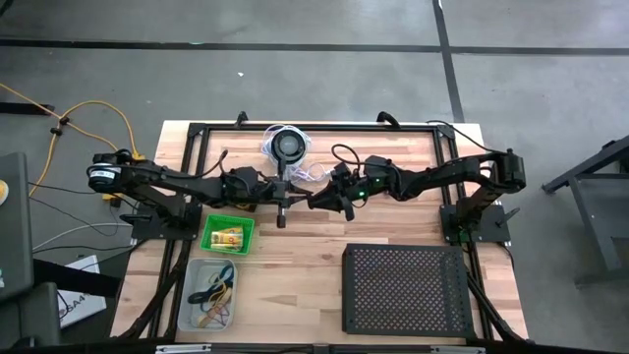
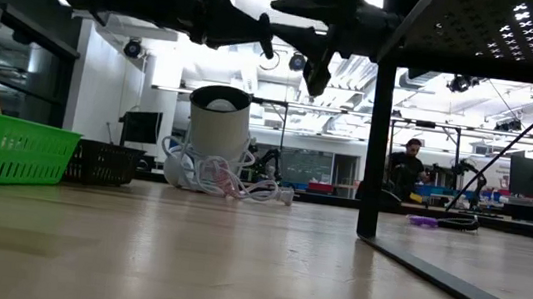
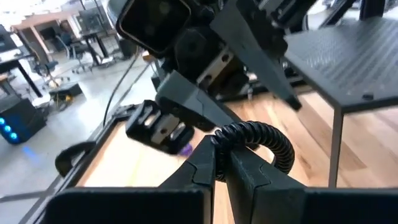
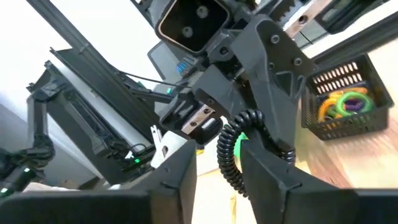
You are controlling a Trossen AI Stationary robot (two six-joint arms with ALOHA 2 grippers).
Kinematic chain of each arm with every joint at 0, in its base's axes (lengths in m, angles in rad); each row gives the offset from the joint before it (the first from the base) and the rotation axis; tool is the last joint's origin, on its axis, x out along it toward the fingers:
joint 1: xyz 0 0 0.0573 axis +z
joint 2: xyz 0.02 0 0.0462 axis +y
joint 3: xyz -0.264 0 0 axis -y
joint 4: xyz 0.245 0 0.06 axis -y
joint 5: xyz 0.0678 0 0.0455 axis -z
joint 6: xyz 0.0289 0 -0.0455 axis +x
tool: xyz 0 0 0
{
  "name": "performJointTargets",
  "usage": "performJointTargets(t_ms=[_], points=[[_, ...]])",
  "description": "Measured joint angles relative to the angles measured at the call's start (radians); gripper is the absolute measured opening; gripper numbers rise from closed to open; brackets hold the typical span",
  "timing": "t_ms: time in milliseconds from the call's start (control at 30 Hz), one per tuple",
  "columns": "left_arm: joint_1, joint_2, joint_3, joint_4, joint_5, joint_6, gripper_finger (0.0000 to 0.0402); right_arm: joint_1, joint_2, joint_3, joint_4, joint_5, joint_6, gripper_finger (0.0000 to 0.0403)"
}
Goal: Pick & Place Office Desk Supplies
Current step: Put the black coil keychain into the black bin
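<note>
1. High view: the left gripper [image 1: 295, 197] and right gripper [image 1: 329, 197] meet above the bench [image 1: 295, 265] centre.
2. The left clamps one black coiled band [image 3: 258, 137] at 9 o'clock of it, the right is partly open at 3 o'clock.
3. A green basket [image 1: 228, 234] and a clear bin [image 1: 209, 295] of bands sit at 7 o'clock.
4. The black perforated tray [image 1: 406, 290] stands at 5 o'clock.

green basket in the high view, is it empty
No, the green basket near the table's left edge holds small yellow packets on its floor.
</note>
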Motion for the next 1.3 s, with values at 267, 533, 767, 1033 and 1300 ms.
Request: performJointTargets(t_ms=[267, 533, 767, 1033, 1300], points=[[-0.001, -0.132, 0.0, -0.327, -0.123, -0.074, 0.0012, -0.001, 0.0, 0.0, -0.064, 0.007, 0.0, 0.0134], [-0.001, -0.382, 0.0, -0.745, -0.211, -0.265, 0.0011, 0.0, 0.0, 0.0, -0.131, 0.06, 0.0, 0.0131], [-0.001, -0.532, 0.0, -1.082, -0.321, -0.499, 0.0011, 0.0, 0.0, 0.0, -0.158, 0.086, 0.0, 0.0132], [0.003, -0.569, 0.0, -1.384, -0.501, -0.863, 0.0011, 0.0, 0.0, 0.0, -0.161, 0.086, 0.0, 0.0129], [0.06, -0.471, 0.0, -1.511, -0.499, -1.059, 0.0011, 0.0, 0.0, 0.0, -0.18, 0.086, 0.0, 0.0129]])
